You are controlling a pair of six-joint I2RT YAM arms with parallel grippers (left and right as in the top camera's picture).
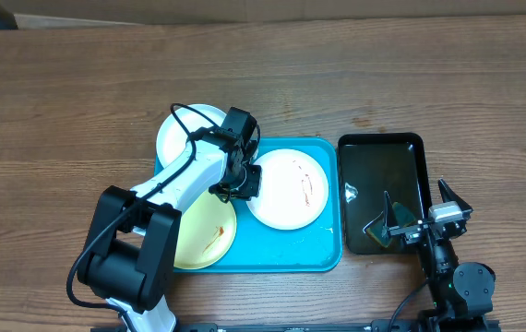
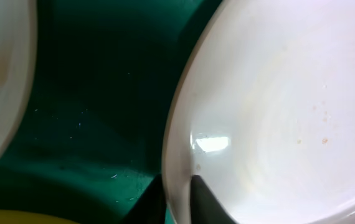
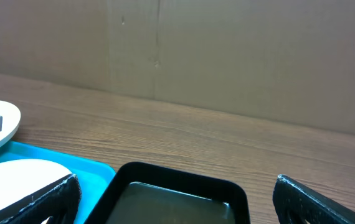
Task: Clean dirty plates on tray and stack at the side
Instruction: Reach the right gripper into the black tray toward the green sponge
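As left fingers (image 2: 210,204) pinch white plate (image 1: 288,189), yellow plate (image 1: 206,240), black tray (image 1: 383,171) nearby

Tray (image 1: 309,254) turquoise-blue. White plate (image 1: 291,189) mid-tray, red-brown smears. Other white plate (image 1: 175,138) at tray's top-left corner. Yellow plate (image 1: 212,235) bottom-left of tray, pale w/ orange streak. Small tray (image 1: 383,175) right of tray, glossy black. Table (image 1: 78,111) brown wood grain.

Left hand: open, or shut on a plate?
Shut on the white plate: in the wrist view, the left hand has a finger on each side of its rim.
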